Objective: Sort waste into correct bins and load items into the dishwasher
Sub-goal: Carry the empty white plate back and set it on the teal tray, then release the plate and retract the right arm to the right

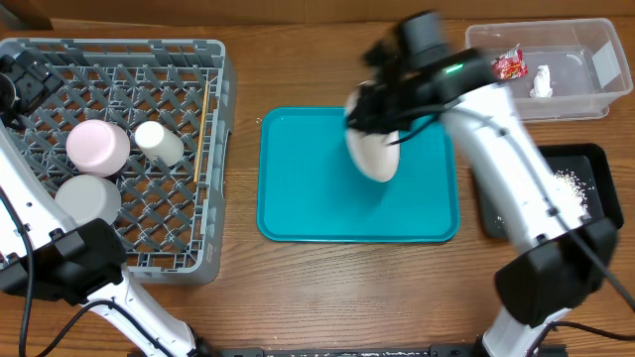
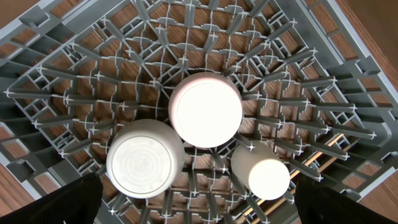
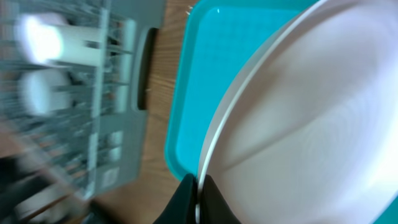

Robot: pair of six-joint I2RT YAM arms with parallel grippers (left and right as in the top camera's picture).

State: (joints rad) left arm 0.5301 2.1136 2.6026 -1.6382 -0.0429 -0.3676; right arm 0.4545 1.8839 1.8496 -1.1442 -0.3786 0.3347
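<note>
White right arm (image 1: 488, 139) arched over teal tray (image 1: 308, 193) — jaws tight on the seemingly tilted large white plate (image 1: 377, 159); left jaws wide.

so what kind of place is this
Probably a lab mock-up of a dish-clearing station, not a real kitchen: a grey dish rack on a wooden table, a teal tray, and a clear tub holding a red wrapper beside a black tray of food scraps.

Holds the left gripper (image 1: 20, 87) wide open at the far left, pointing down at a slant. Stretches the right arm (image 1: 506, 169) toward the middle, right gripper (image 1: 375, 111) pinched tight.
</note>
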